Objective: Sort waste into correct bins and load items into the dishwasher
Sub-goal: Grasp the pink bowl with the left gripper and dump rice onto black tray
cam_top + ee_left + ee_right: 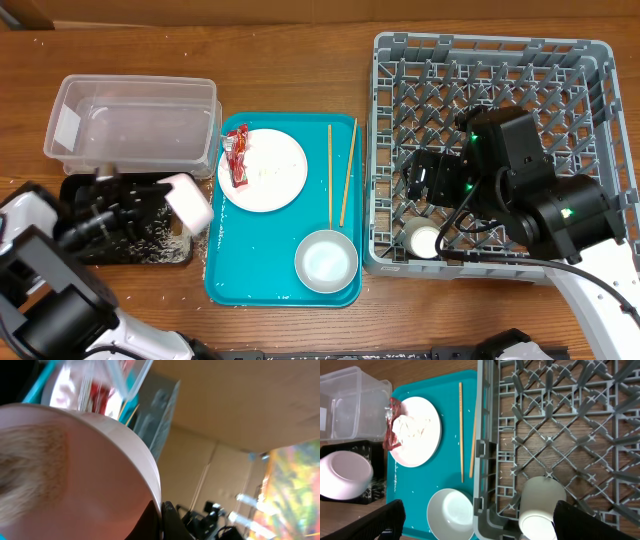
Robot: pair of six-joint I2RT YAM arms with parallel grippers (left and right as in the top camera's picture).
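Only right-wrist view: right gripper (pixel 477 512) jaws apart.

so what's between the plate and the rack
Two chopsticks, lying on the teal tray between the plate and the rack; the overhead view shows it best.

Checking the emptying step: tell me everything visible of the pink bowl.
The pink bowl is pale pink, round, smooth and glossy, probably plastic. It is steeply tilted, held above the end of the black tray nearest the teal tray. The left gripper is shut on its rim. Its inside, seen from the left wrist, has brown food in it.
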